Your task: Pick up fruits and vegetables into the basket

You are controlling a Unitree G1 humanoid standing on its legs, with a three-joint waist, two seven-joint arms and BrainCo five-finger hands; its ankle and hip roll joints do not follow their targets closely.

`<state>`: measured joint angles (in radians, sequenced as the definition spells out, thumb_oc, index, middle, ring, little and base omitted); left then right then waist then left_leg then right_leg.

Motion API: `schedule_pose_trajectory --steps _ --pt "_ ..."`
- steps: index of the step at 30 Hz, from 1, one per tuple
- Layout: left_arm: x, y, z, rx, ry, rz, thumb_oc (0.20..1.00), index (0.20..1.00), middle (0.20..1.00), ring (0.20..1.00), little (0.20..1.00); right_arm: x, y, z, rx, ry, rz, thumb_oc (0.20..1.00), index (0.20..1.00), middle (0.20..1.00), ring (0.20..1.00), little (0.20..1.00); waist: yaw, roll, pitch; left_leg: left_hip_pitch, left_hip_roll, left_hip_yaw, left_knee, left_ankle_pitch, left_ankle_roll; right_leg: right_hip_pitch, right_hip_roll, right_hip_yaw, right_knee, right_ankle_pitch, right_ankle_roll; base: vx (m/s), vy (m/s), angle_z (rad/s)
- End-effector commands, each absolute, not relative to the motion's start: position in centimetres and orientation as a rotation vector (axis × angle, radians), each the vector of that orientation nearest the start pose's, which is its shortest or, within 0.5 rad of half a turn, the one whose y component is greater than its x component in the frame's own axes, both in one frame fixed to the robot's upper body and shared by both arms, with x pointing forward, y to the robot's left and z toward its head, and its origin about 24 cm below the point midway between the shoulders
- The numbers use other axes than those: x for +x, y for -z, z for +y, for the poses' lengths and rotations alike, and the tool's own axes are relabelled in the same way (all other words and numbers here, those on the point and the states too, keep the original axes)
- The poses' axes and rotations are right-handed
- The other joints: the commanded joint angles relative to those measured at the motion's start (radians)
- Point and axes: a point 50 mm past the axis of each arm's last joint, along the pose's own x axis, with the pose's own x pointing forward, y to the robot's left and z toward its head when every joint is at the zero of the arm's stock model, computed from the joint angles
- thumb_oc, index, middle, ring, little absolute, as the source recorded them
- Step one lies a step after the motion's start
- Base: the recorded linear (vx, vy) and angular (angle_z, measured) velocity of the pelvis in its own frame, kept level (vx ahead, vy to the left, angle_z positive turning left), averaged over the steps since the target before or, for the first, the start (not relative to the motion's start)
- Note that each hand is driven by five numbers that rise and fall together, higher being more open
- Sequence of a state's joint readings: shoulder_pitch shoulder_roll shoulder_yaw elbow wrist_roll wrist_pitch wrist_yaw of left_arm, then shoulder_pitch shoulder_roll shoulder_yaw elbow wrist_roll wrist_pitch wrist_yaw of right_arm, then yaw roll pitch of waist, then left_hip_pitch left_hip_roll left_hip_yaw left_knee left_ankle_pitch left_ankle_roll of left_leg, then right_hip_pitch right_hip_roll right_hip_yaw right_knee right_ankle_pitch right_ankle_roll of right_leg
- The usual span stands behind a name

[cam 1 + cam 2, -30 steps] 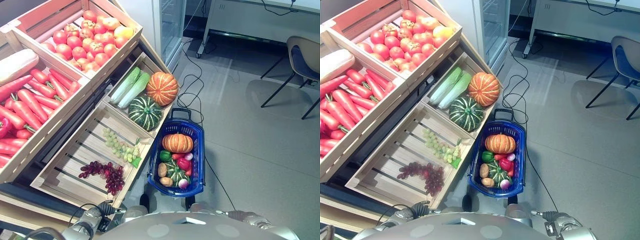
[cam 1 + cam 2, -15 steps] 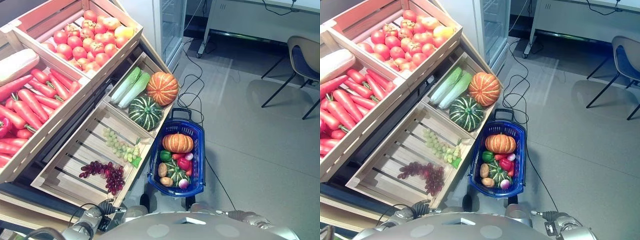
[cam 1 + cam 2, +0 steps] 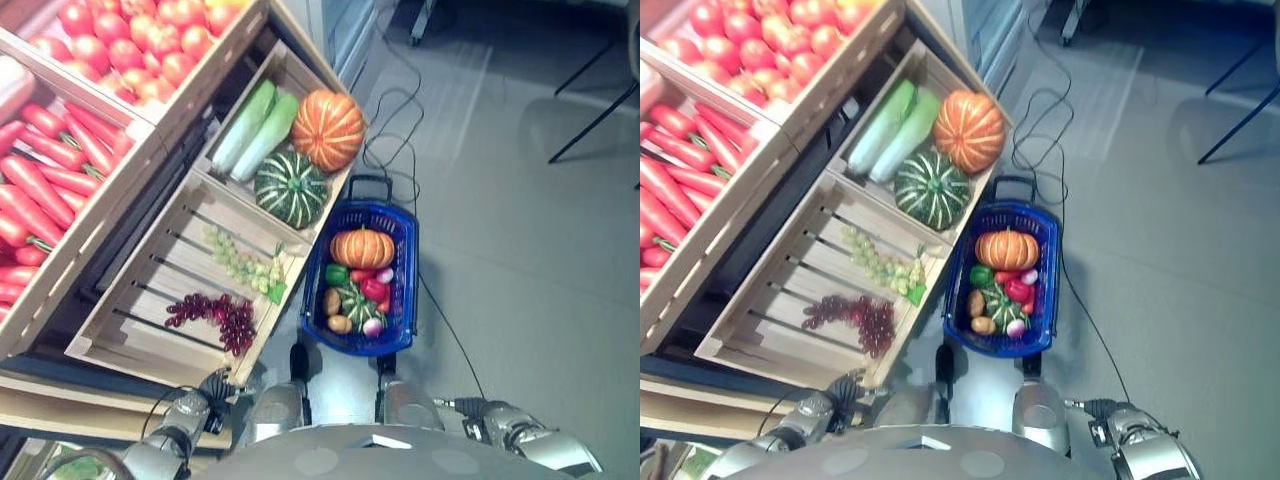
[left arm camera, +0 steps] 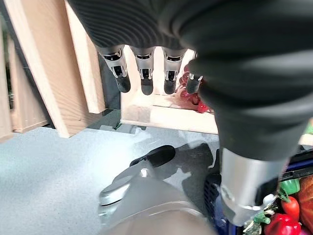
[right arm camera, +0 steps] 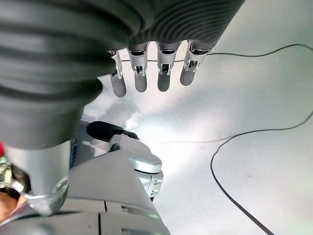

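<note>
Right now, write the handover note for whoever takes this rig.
Left robot hand: open, hanging down by the front of the wooden crates, holding nothing.
Right robot hand: open, hanging over the floor, holding nothing.
Blue basket stands on the floor beside the crates, already holding an orange pumpkin, a small green squash, peppers and potatoes.
Still in the crates: purple grapes, green grapes, green pumpkin, large orange pumpkin, red chili peppers, tomatoes.
Next pick: your choice; neither hand is reaching.

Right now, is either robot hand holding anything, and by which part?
Nothing is held. The left robot hand and the right robot hand hang with relaxed fingers, both empty. The blue plastic basket sits on the floor with produce inside.
</note>
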<state>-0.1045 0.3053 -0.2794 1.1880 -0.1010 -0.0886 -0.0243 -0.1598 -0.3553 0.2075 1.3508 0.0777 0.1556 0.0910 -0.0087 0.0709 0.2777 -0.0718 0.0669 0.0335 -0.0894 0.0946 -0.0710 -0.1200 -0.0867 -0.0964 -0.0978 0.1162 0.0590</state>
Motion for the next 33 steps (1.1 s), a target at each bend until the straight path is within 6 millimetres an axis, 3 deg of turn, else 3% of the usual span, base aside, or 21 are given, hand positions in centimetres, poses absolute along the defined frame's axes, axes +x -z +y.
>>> schedule_pose_trajectory --steps 1,7,11,15,24,33 --pt "18.4 12.0 24.9 0.362 0.017 0.866 1.0 1.0 1.0 1.0 1.0 13.3 13.6 -28.6 -0.336 0.105 1.339 1.0 1.0 1.0 1.0 1.0 -0.012 -0.02 0.092 -0.061 -0.03 -0.001 0.002 -0.055 0.021 0.0 -0.001 -0.012 0.017 -0.074 0.037 -0.11 -0.064 0.02" --pt "23.7 8.2 24.7 0.356 0.032 0.615 1.0 1.0 1.0 1.0 1.0 16.8 11.8 -29.6 -0.308 0.17 1.214 1.0 1.0 1.0 1.0 1.0 -0.003 -0.015 0.187 -0.132 -0.036 -0.018 0.002 -0.029 0.024 -0.101 0.019 -0.013 0.091 -0.088 0.016 -0.09 -0.032 0.03" --pt "26.3 5.8 24.1 0.371 0.04 0.469 1.0 1.0 1.0 1.0 1.0 18.6 10.7 -30.1 -0.322 0.179 1.173 1.0 1.0 1.0 1.0 1.0 0.007 -0.018 0.237 -0.211 -0.051 -0.026 0.1 -0.04 0.022 -0.158 0.023 -0.028 0.151 -0.098 0.001 -0.11 -0.031 -0.01" --pt "29.3 1.7 23.7 0.361 0.028 0.252 1.0 1.0 1.0 1.0 1.0 19.5 10.1 -30.3 -0.314 0.199 1.147 1.0 1.0 1.0 1.0 1.0 0.013 -0.014 0.242 -0.314 -0.065 -0.038 0.202 -0.062 0.03 -0.254 0.026 -0.033 0.251 -0.126 -0.01 -0.08 -0.03 0.11" --pt "32.4 -5.6 24.0 0.494 -0.157 -0.114 1.0 1.0 1.0 1.0 1.0 19.9 9.7 -30.8 -0.261 0.245 1.108 1.0 1.0 1.0 1.0 1.0 0.022 -0.016 0.242 -0.529 -0.092 -0.039 0.44 -0.122 0.048 -0.464 0.009 -0.038 0.49 -0.189 -0.017 -0.05 -0.038 0.12" --pt "32.7 -8.5 27.2 0.777 -0.373 -0.21 1.0 1.0 1.0 1.0 1.0 20.0 9.4 -31.2 -0.266 0.249 1.089 1.0 1.0 1.0 1.0 1.0 0.016 -0.022 0.242 -0.617 -0.081 -0.04 0.529 -0.149 0.053 -0.562 0.02 -0.023 0.589 -0.219 -0.029 0.0 -0.008 0.04"
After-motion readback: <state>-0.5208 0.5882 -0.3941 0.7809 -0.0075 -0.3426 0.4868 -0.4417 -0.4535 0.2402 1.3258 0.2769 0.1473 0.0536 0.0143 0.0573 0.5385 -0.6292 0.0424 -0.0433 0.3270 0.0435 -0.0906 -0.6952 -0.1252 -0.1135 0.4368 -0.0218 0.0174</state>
